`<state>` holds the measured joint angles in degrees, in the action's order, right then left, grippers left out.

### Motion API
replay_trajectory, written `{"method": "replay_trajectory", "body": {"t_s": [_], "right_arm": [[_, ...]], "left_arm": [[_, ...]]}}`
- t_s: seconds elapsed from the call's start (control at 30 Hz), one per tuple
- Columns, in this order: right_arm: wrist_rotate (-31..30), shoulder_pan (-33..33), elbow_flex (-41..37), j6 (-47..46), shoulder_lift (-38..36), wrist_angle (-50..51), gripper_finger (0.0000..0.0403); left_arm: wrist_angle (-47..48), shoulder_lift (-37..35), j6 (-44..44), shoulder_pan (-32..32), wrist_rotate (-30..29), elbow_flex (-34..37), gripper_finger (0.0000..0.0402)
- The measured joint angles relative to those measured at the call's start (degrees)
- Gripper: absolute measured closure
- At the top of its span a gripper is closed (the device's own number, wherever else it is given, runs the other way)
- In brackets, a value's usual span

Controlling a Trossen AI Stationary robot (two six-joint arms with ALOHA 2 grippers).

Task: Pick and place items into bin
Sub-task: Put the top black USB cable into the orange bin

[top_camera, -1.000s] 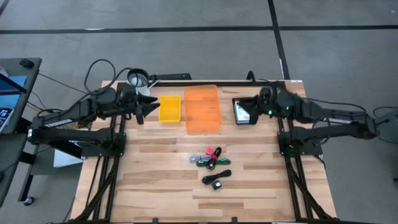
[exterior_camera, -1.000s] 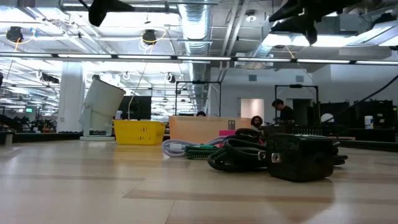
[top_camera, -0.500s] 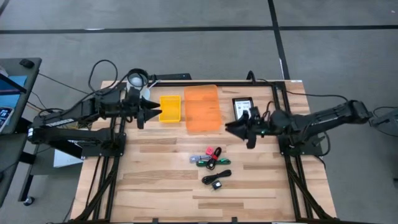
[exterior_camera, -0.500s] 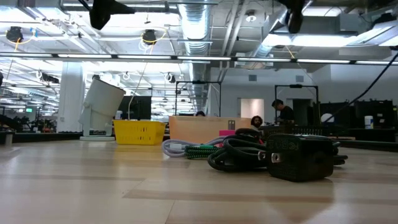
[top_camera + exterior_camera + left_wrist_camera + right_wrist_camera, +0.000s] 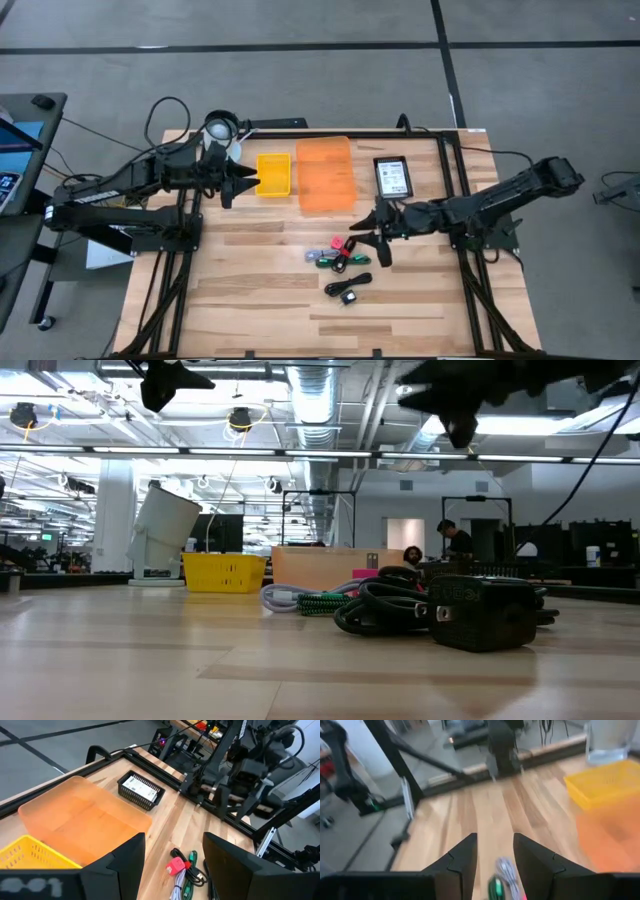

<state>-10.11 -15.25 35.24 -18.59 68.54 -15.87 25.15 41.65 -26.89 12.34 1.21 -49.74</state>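
Observation:
The small items lie in a loose pile mid-table: a red-pink piece (image 5: 337, 243), green and black cables (image 5: 335, 260) and a black cable with a small block (image 5: 348, 291). The white card (image 5: 392, 176) lies in a black basket near the far right. My right gripper (image 5: 373, 233) hangs open in the air just right of the pile; its wrist view shows the cables (image 5: 503, 874) between its open fingers. My left gripper (image 5: 243, 182) hovers open beside the yellow bin (image 5: 274, 174), touching nothing. The left wrist view shows the red-pink piece (image 5: 176, 866) ahead.
An orange bin (image 5: 325, 175) stands at the far middle, between the yellow bin and the black basket (image 5: 141, 790). A white cup-like object (image 5: 222, 127) sits at the far left corner. Bare wood lies left of and in front of the pile. People show in the room beyond (image 5: 455, 540).
My right gripper has swung from beside the black basket at the far right toward the near edge and leftward, ending close to the item pile. The items have not moved.

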Motion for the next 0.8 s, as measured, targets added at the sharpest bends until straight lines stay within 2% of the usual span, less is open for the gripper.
{"method": "replay_trajectory", "body": {"t_s": [0.47, 0.8], "right_arm": [[1.2, 2.1, 0.0, 2.1, 0.5, 26.4, 0.0281], [1.2, 5.3, 0.0, 9.2, 0.5, 29.1, 0.0281]], "left_arm": [[0.0, 0.0, -0.1, 0.0, -0.5, 0.0, 0.0212], [0.0, 0.0, -1.8, 0.0, -0.3, 0.0, 0.0212]]}}
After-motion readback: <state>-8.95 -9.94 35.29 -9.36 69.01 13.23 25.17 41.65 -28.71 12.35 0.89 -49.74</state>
